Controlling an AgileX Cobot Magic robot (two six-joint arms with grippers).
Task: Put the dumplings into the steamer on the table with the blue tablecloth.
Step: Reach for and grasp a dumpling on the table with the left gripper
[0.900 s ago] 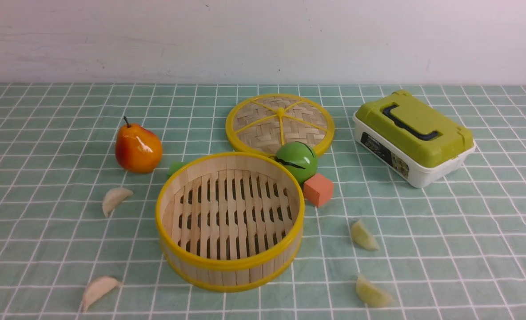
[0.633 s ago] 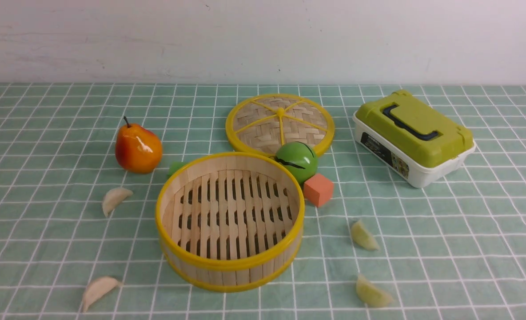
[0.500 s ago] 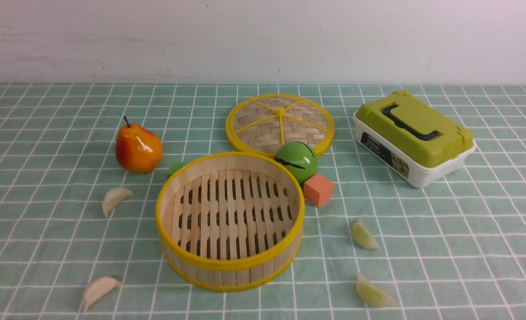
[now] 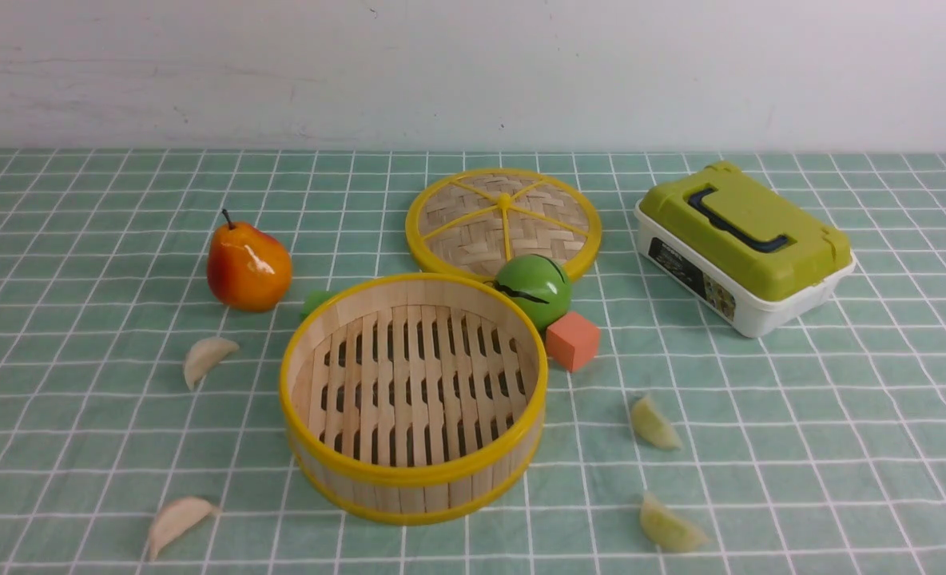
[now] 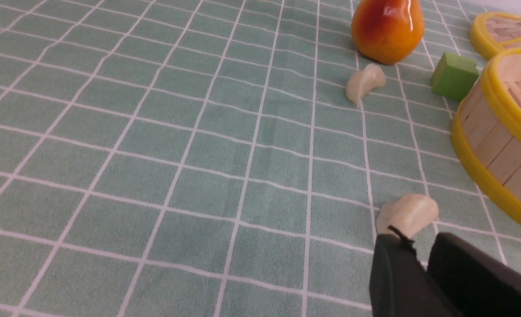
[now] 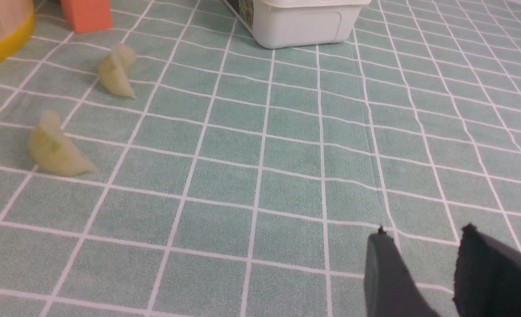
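Dumpling (image 5: 408, 215) lies just beyond the left gripper (image 5: 419, 237), which is part open

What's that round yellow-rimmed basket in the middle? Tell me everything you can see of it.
The steamer is a round, open basket of pale wood-like strips, with yellow rims top and bottom. Its slatted floor is bare. It sits upright on the checked cloth; a woven lid lies flat behind. A green ball and green block sit close behind its wall, an orange cube beside it; contact is unclear.
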